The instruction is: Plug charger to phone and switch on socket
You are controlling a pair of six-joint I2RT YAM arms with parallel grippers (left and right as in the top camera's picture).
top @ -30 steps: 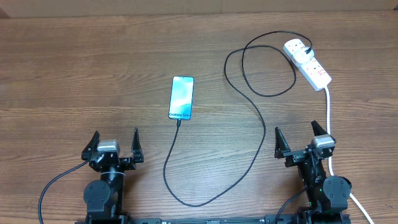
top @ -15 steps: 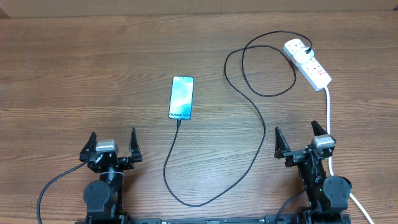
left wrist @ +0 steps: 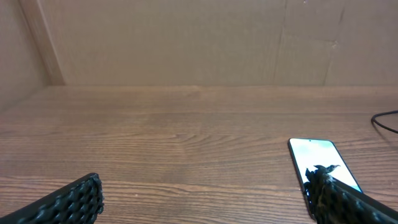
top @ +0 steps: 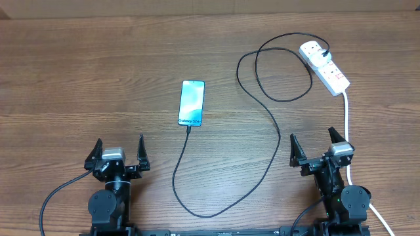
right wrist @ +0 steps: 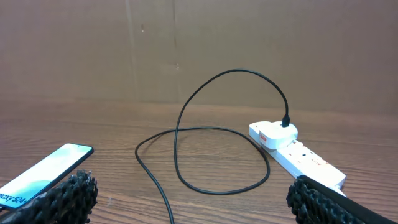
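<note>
The phone [top: 191,102] lies flat, screen up, in the middle of the wooden table. The charger [top: 278,141] cable runs from the phone's near end, where its connector tip [top: 189,128] meets the frame. It loops toward me and then back to a plug [top: 316,51] seated in the far end of the socket [top: 326,67] at the back right. My left gripper [top: 119,147] stands open near the front edge, left of the phone [left wrist: 320,163]. My right gripper [top: 314,140] stands open in front of the socket [right wrist: 298,155], with nothing between its fingers [right wrist: 62,199].
The socket's thick white cord [top: 346,121] runs down the table's right side, past my right arm. A brown cardboard wall [left wrist: 186,43] closes off the back of the table. The charger cable's loop [right wrist: 217,130] lies on the wood between phone and socket.
My left gripper has shifted slightly to the left. The phone, cable, socket and right arm have not moved.
</note>
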